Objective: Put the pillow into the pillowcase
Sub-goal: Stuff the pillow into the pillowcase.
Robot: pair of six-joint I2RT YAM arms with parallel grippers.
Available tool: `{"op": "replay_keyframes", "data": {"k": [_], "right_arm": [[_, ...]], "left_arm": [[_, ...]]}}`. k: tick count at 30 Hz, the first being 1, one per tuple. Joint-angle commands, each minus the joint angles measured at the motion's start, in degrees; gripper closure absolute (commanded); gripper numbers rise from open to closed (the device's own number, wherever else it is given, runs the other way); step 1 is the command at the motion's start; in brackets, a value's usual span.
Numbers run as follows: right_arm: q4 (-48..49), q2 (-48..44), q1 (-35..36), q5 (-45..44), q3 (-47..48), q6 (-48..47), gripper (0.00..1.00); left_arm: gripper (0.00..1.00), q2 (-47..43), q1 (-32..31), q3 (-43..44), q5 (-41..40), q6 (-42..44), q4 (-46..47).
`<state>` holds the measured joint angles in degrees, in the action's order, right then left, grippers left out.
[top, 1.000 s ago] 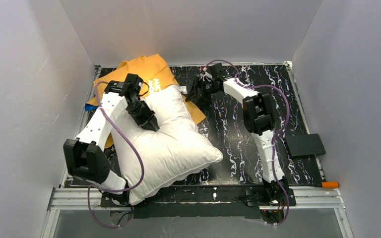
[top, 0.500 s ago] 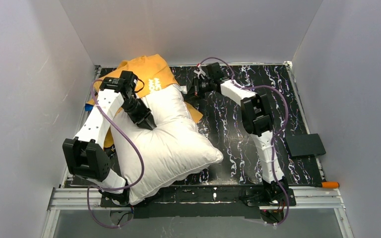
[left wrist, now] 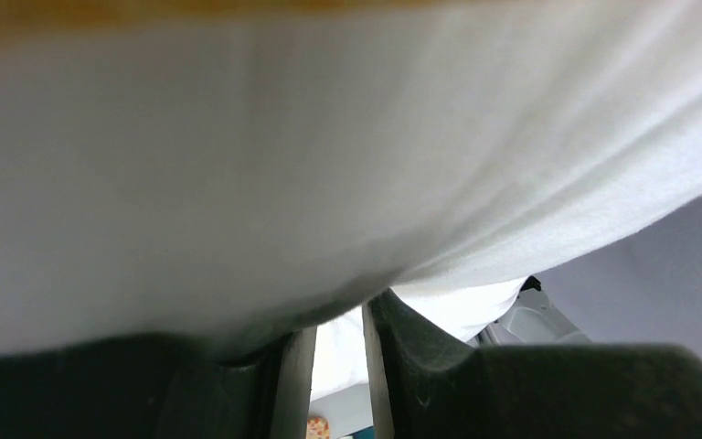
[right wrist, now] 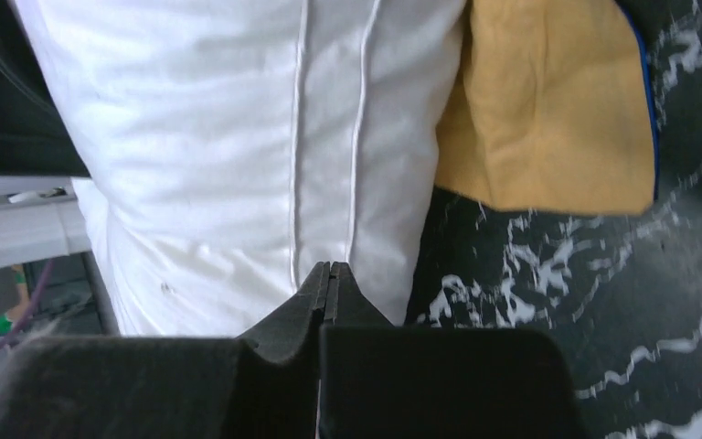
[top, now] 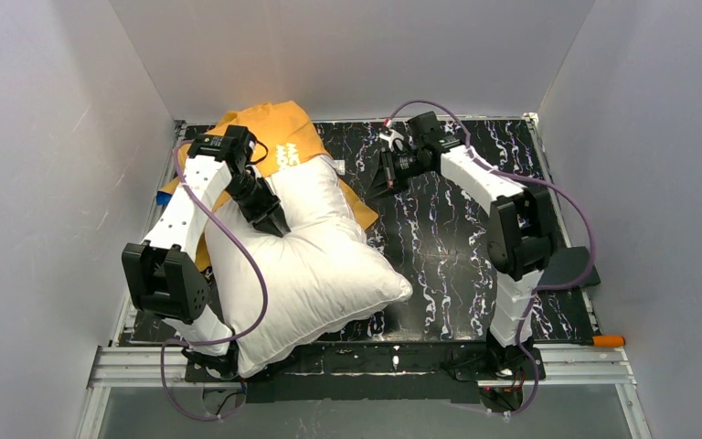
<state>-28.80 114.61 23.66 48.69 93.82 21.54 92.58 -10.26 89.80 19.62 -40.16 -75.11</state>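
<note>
The white pillow [top: 311,265] lies across the left half of the table, its far end on the orange pillowcase [top: 265,128], which is bunched at the back left. My left gripper [top: 274,224] is dug into the pillow's top near that far end. In the left wrist view its fingers stand a narrow gap apart with pillow [left wrist: 329,137] fabric draped over the tips, and the left gripper [left wrist: 338,311] looks shut on a fold. My right gripper [top: 375,187] hovers just right of the pillow's far corner. There the right gripper [right wrist: 329,267] is shut and empty, facing the pillow's seamed edge [right wrist: 329,137] and the pillowcase [right wrist: 548,110].
Grey walls close in the black marbled table [top: 439,247] on three sides. A black pad [top: 562,268] lies at the right edge, with an orange-handled tool [top: 608,340] by the front rail. A bit of blue fabric [top: 166,197] shows at the left edge.
My right gripper has shut with nothing in it and drawn back to the right, away from the pillow's corner, its elbow swinging right. My left gripper has stayed dug into the pillow.
</note>
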Motion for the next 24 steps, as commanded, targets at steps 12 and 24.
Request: {"op": "replay_keyframes", "data": {"k": [12, 24], "right_arm": [[2.97, 7.08, -0.45, -10.88, 7.40, -0.03, 0.31], [9.76, 28.23, 5.91, -8.88, 30.63, 5.88, 0.23]], "left_arm": [[0.75, -4.07, 1.03, -5.24, -0.51, 4.22, 0.18], [0.73, -8.44, 1.03, -7.44, -0.87, 3.59, -0.91]]}}
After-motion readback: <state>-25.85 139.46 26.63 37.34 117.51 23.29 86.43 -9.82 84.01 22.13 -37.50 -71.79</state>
